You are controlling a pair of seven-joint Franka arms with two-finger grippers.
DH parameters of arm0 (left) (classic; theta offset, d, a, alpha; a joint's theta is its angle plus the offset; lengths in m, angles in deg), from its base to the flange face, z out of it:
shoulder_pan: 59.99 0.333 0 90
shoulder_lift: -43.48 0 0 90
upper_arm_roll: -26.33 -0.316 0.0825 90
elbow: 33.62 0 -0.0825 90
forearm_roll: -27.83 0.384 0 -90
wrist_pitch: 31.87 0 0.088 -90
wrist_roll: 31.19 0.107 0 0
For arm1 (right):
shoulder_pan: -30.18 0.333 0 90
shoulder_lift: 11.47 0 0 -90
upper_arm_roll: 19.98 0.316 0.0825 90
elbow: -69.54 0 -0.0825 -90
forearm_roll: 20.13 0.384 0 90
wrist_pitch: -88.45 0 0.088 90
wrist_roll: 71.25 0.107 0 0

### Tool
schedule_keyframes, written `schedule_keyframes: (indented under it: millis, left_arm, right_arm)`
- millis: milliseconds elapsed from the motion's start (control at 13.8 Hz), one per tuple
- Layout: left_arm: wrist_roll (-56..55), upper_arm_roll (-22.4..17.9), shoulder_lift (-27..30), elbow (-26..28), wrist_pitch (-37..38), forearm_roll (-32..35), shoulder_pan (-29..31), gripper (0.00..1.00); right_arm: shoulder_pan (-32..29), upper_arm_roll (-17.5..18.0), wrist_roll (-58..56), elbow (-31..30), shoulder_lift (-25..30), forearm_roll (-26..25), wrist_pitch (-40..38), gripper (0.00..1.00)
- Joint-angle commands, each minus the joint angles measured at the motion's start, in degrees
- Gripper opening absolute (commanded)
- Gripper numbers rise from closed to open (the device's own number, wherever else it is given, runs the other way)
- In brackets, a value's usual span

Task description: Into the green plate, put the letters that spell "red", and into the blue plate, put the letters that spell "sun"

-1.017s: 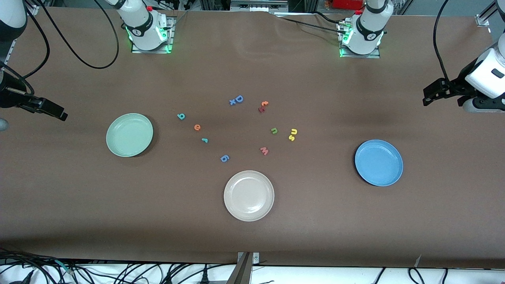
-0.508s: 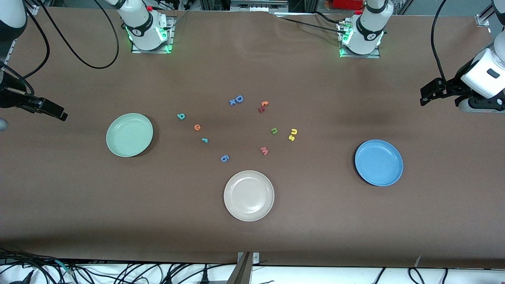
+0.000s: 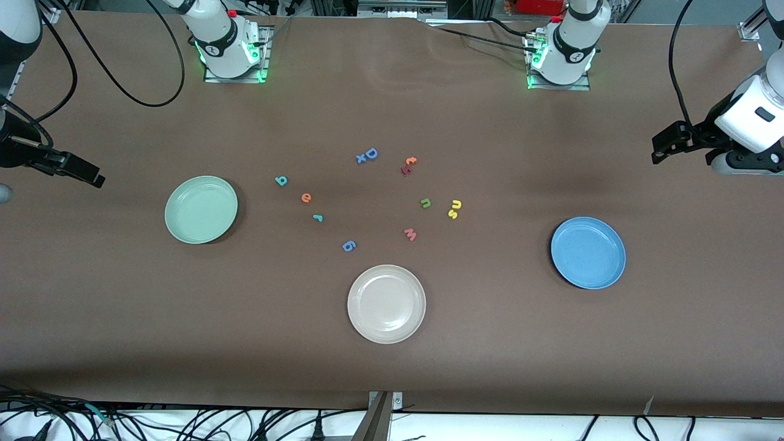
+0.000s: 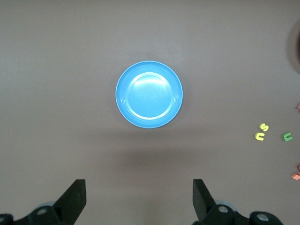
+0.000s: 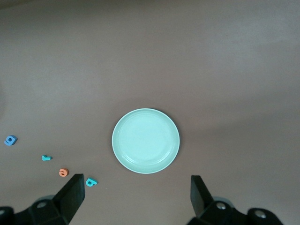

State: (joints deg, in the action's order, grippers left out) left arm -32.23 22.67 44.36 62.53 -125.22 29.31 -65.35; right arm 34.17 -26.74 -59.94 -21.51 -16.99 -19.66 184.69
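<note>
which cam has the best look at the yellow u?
Left wrist view: the yellow u lies unobstructed beside the yellow s, its shape clear. The front view shows it smaller among the scattered letters. The right wrist view does not show it.

Foam characters on the table (image 3: 551,343): D (image 3: 371,153), x (image 3: 361,158), 6 (image 3: 348,246), w (image 3: 410,234), n (image 3: 425,203), s (image 3: 452,214), u (image 3: 456,204).

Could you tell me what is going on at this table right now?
Nothing is being handled yet. The left gripper hangs open, empty, over the table's end by the blue plate; the right gripper likewise by the green plate. All letters lie between the plates, which hold nothing.
</note>
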Motion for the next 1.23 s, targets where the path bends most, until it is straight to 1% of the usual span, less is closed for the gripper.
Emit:
schedule_keyframes:
  millis: [0,363,1162]
  left_arm:
    - [-0.37,-0.38,0.26,0.09,0.54,-1.04,-0.35,1.0]
    - [-0.28,-0.38,0.26,0.09,1.07,-1.13,-0.35,1.0]
    - [-0.28,-0.47,0.26,0.0,1.25,-1.13,-0.35,1.0]
  right_arm:
    - [-0.03,0.16,0.2,-0.26,0.59,-0.74,0.18,1.0]
    - [-0.03,0.16,0.12,-0.35,0.68,-0.74,-1.05,1.0]
    - [0.5,0.25,0.73,-0.7,0.33,-0.74,-0.61,1.0]
